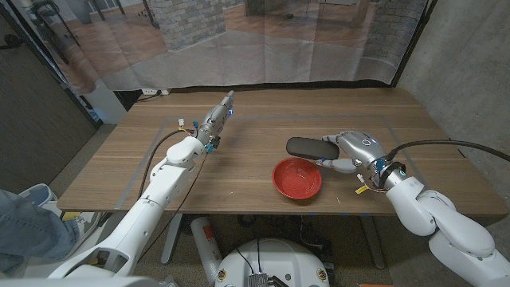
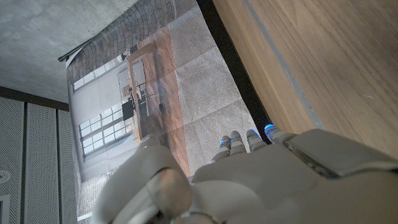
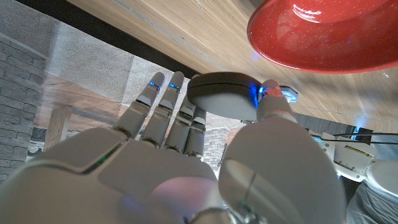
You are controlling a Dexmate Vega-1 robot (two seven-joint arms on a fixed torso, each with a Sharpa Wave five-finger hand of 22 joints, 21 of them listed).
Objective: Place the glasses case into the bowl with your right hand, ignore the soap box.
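A dark oval glasses case [image 1: 307, 147] is held off the table by my right hand [image 1: 354, 150], just behind the red bowl [image 1: 297, 178]. In the right wrist view the case [image 3: 224, 93] sits pinched between the thumb and the fingers [image 3: 163, 99], with the red bowl [image 3: 329, 31] close beside it. My left hand [image 1: 217, 118] is raised over the far left part of the table with its fingers stretched out straight and nothing in it; the left wrist view shows that hand [image 2: 267, 180] over the table's far edge.
The wooden table [image 1: 255, 119] carries faint tape lines. A printed backdrop with a black edge stands behind it. A person's knee in jeans [image 1: 24, 219] shows at the lower left. Cables run along my right forearm [image 1: 422, 203].
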